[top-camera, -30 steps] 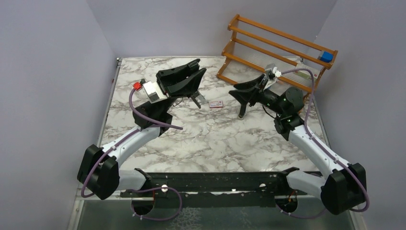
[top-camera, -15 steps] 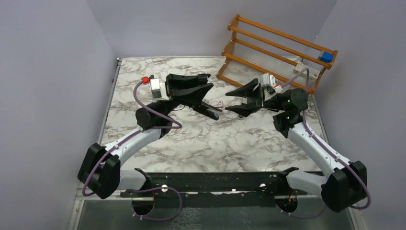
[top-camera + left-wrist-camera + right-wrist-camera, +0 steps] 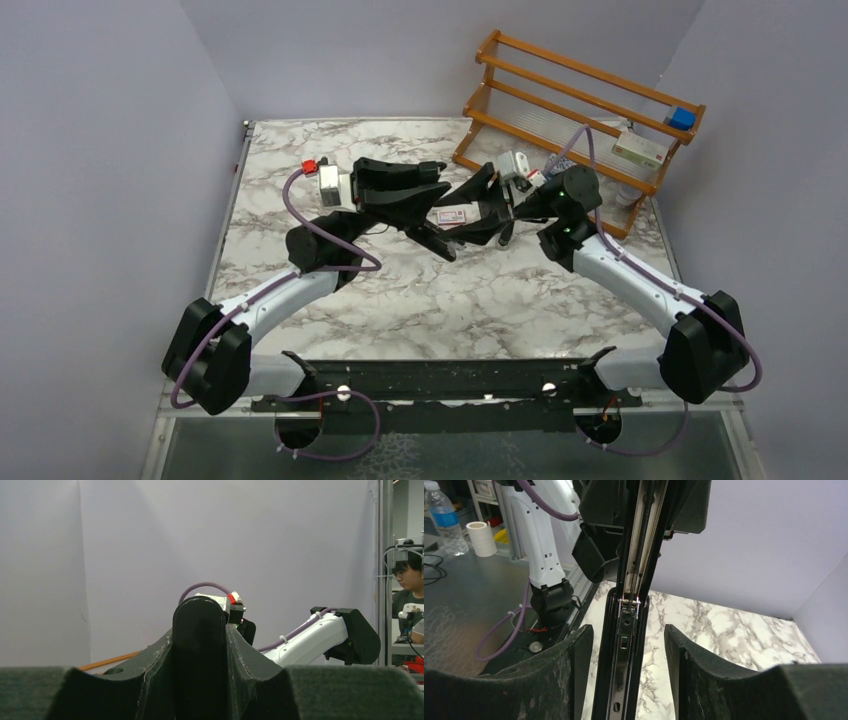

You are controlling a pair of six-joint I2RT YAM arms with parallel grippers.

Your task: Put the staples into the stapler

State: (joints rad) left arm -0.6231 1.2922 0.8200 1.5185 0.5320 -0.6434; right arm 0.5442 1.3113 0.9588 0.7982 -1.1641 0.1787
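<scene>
My left gripper [image 3: 405,195] is shut on the black stapler [image 3: 436,238] and holds it above the table, tilted down to the right. In the left wrist view the stapler's rounded black end [image 3: 200,680] is pinched between my fingers [image 3: 145,672]. My right gripper [image 3: 472,215] is open and straddles the stapler's free end. In the right wrist view the stapler [image 3: 621,680] shows its silver channel [image 3: 641,540] and runs between my two fingers [image 3: 579,650] with a gap on each side. The small pink-red box of staples [image 3: 452,215] lies on the marble table between and beneath the grippers.
A wooden rack [image 3: 580,100] stands at the back right, with a blue block [image 3: 682,118] and a white box [image 3: 640,150] on it. Purple walls close in the left, back and right sides. Marble tabletop [image 3: 450,300] stretches in front of the grippers.
My right arm has swung left to the stapler, its jaws spreading wider. My left gripper has turned and brought the stapler toward the right arm.
</scene>
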